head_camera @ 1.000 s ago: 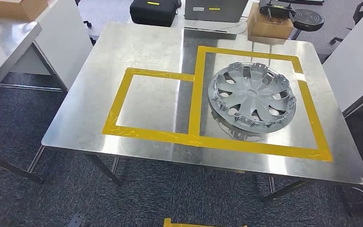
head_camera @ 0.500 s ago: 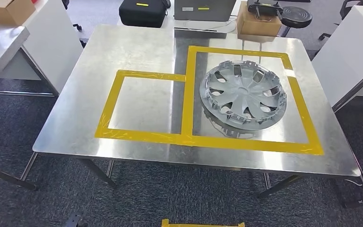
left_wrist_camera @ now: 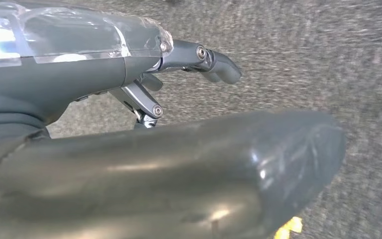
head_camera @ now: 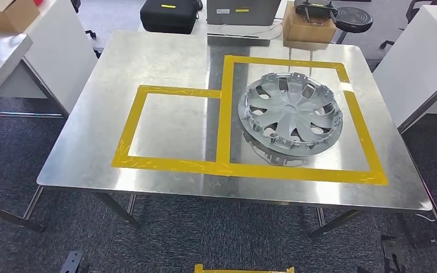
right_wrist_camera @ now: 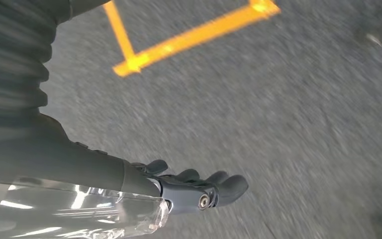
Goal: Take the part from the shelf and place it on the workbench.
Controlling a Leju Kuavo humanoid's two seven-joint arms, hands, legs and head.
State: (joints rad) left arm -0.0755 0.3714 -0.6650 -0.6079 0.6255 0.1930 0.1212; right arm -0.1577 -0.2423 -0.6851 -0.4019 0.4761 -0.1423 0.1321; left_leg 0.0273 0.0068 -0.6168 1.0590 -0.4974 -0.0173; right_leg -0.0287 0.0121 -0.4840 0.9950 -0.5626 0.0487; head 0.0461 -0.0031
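1. Seeing the hubcap (head_camera: 289,115) lying inside the larger yellow tape frame (head_camera: 362,144) on the workbench (head_camera: 159,57).
2. Judging it light, stiff, slippery; I'm favouring rim grips.
3. Keeping left hand (left_wrist_camera: 179,149) and right hand (right_wrist_camera: 189,189) hanging empty, fingers loose.

The wheel cover (head_camera: 289,114) lies on the counter (head_camera: 148,57), inside the right-hand taped outline (head_camera: 364,142), its left edge near the tape dividing it from the left outline (head_camera: 126,136). Behind the counter stand a case (head_camera: 168,15) and a box (head_camera: 308,28).
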